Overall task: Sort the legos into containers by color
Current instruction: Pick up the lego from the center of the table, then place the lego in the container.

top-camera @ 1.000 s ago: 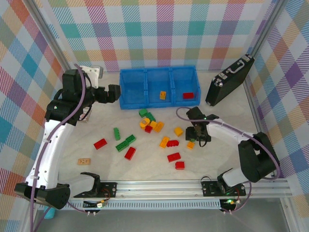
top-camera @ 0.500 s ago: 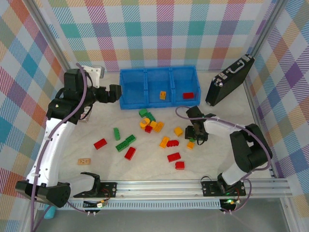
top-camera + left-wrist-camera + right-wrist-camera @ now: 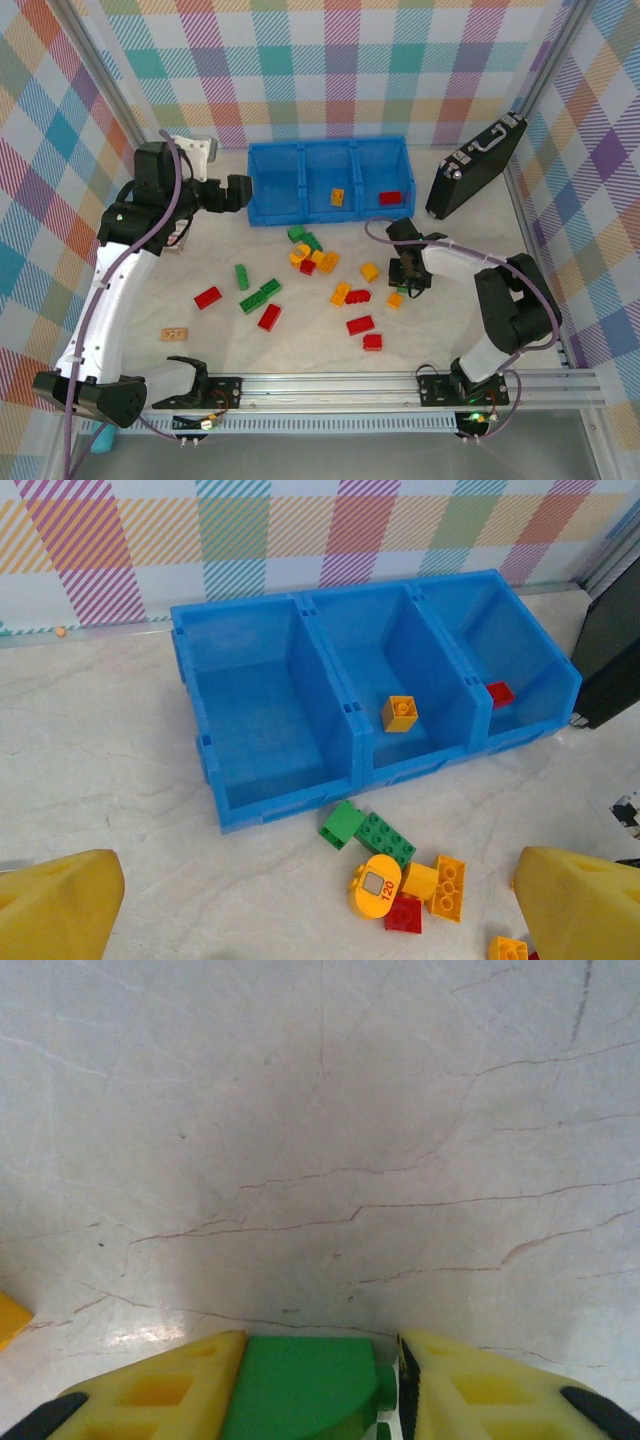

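Grip worries me: my right gripper [image 3: 411,287] pinches a green lego [image 3: 300,1390] only at its fingertips [image 3: 160,1390], down at the table [image 3: 320,1110]; it could twist free as I lift. My left gripper [image 3: 236,193] hangs wide open, the tray [image 3: 270,815] ahead and below it.

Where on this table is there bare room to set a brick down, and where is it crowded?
Free: the left compartment of the blue tray; the table strip left of the lone red lego; the patch between the right arm and the black case. Crowded: the lego pile just before the tray.
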`<state>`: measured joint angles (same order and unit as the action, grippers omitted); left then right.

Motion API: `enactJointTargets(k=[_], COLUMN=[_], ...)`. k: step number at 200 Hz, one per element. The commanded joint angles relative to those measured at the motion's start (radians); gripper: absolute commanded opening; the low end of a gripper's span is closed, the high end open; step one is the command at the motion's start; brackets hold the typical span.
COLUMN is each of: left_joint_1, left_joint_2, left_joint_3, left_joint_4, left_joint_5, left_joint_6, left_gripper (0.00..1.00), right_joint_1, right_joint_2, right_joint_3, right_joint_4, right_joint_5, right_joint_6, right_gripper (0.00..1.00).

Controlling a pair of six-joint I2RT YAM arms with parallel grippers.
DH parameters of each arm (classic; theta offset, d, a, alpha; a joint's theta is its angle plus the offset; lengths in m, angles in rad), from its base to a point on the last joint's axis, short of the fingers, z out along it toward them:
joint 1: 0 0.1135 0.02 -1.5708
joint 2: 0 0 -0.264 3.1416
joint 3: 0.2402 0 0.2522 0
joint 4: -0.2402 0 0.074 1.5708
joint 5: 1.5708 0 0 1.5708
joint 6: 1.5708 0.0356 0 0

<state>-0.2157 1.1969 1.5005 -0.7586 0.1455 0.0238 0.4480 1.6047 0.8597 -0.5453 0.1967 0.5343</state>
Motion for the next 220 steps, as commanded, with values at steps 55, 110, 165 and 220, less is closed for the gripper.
enactJointTargets(k=[55,110,165,220], left_joint_1=[-0.013,-0.013,-0.013,-0.013], left_joint_2=[-0.044,-0.05,-0.072,-0.074], left_joint_3=[-0.006,-0.003,-0.009,-0.013], left_joint_4=[0.005,0.001,0.002,0.007], left_joint_5=[-0.014,-0.033,-0.059,-0.06], left_joint_6=[0.013,0.02,0.026,0.027], left_gripper=[1.0,1.0,1.0,1.0], right_joint_1=[-0.002,0.001,0.048,0.117], right_joint_2=[-0.095,-0.144,0.061,0.371], right_joint_3=[0.009,0.249,0.64,0.975], right_joint_4=[-0.066,-0.08,0.096,0.34], right_joint_5=[0.017,0.035,-0.017,-0.202], right_joint_6=[0.041,-0.08,-0.307,-0.402], right_gripper=[0.36,0.35,0.34,0.35])
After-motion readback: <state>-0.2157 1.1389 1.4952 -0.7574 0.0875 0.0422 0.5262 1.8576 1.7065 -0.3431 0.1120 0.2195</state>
